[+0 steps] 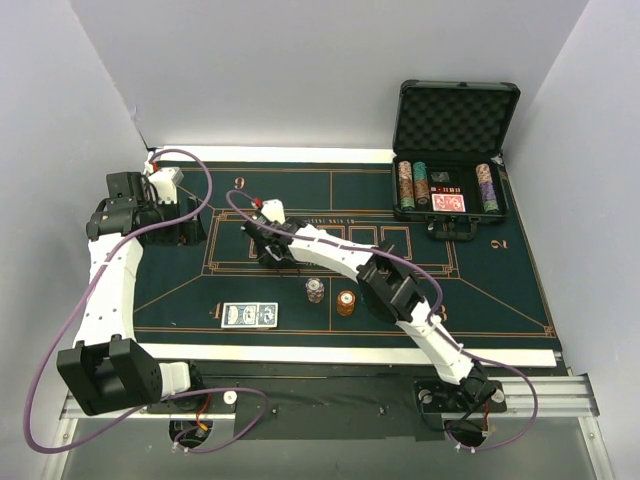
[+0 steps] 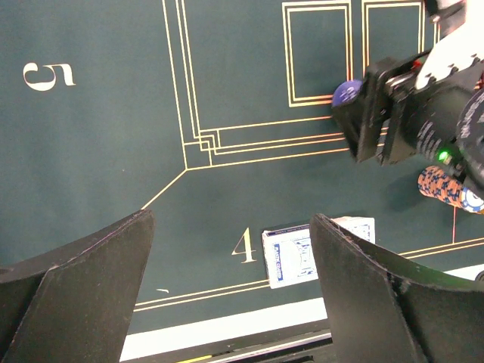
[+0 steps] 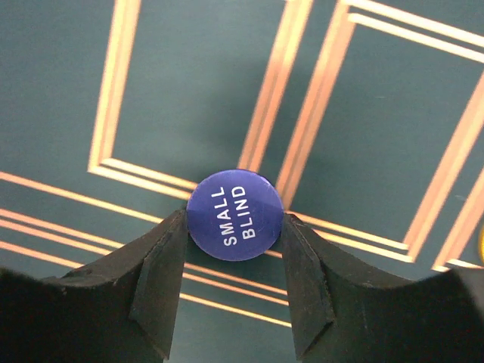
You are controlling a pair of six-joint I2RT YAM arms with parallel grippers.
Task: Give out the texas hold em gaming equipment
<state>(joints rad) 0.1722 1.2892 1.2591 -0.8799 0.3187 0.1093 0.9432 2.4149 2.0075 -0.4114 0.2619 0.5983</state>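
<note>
While the left gripper [image 2: 232, 218] hangs wide and empty at upper left of the top view, blue-backed cards [image 1: 249, 315] lie lower centre-left. The right gripper [image 3: 234, 227] at mid-frame pinches the dark blue SMALL BLIND chip [image 3: 234, 214]. A white-red chip stack [image 1: 316, 291] and an orange chip stack [image 1: 346, 302] stand right of the cards.

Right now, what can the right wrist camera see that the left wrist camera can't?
Only the right wrist view shows the words SMALL BLIND on the blue button, pinched between the fingers of the right gripper. Only the left wrist view shows the blue-backed cards lying by the number 4, the number 5, and an orange chip stack. Both show the blue button, the right gripper and the green felt with gold lines.
</note>
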